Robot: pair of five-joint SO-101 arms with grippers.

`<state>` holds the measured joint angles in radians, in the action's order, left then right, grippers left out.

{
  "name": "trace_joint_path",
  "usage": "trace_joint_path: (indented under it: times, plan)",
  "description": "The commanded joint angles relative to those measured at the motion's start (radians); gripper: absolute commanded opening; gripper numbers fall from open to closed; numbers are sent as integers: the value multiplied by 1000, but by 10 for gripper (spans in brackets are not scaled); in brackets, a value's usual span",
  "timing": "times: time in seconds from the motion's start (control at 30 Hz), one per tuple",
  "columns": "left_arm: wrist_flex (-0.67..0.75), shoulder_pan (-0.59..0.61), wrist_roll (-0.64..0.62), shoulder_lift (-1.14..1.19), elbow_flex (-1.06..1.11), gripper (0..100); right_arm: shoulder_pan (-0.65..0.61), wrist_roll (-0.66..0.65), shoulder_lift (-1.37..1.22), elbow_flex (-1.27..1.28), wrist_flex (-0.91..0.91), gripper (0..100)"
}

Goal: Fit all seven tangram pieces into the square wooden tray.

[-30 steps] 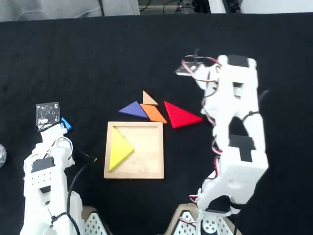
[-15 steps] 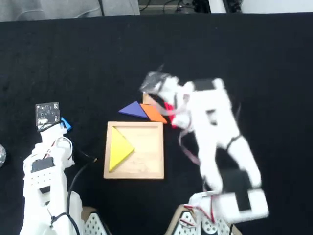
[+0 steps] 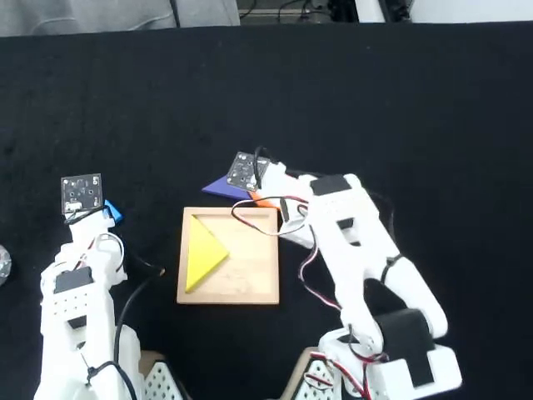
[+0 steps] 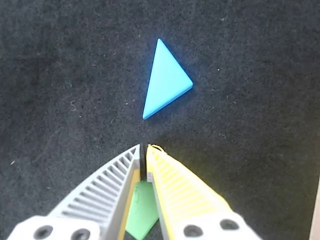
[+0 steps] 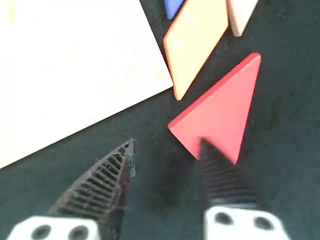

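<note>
Step in hand, by our reading: pick-up of the red triangle (image 5: 220, 107), second piece for the tray (image 3: 250, 275). Tray state: yellow triangle (image 3: 202, 252) sits flat in the 9 o'clock half and the rest is bare wood, so we count one of seven placed. Right hand (image 5: 165, 160) hangs low over the desk (image 3: 416, 100) at about 1 o'clock of the tray, fingers spread apart and gripping nothing. One fingertip (image 5: 217, 170) overlaps a corner of the red triangle; the other stands over bare cloth. Red triangle lies flat just off the tray's corner, close beside the orange piece (image 5: 197, 42); contact between them we cannot tell. Purple triangle (image 3: 218, 187) and tan triangle (image 5: 241, 11) lie by the orange piece, at 12 o'clock of the tray. Left hand (image 4: 145, 148) sits well apart at 9 o'clock, fingers pressed together. Blue triangle (image 4: 166, 80) lies just beyond its tips, untouched. A green piece (image 4: 141, 212) shows behind the fingers; held or lying loose, we cannot tell. Next move, as we judge it: shift the right hand so both fingers straddle the red triangle, sink to the cloth, close on opposite edges. The piece is thin, so slip is likely. Then seat its long edge along a free tray side.
</note>
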<state>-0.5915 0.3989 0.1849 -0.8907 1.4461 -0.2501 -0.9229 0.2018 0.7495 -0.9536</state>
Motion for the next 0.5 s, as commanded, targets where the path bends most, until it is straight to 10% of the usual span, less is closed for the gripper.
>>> trace_joint_path:
  times: [0.0,0.47]
  plan:
    - [-8,1,6,-12,-7,32,-11,-12,-19,-22,14,273]
    - [-8,1,6,-12,-7,32,20,-6,-234,-170,18,270]
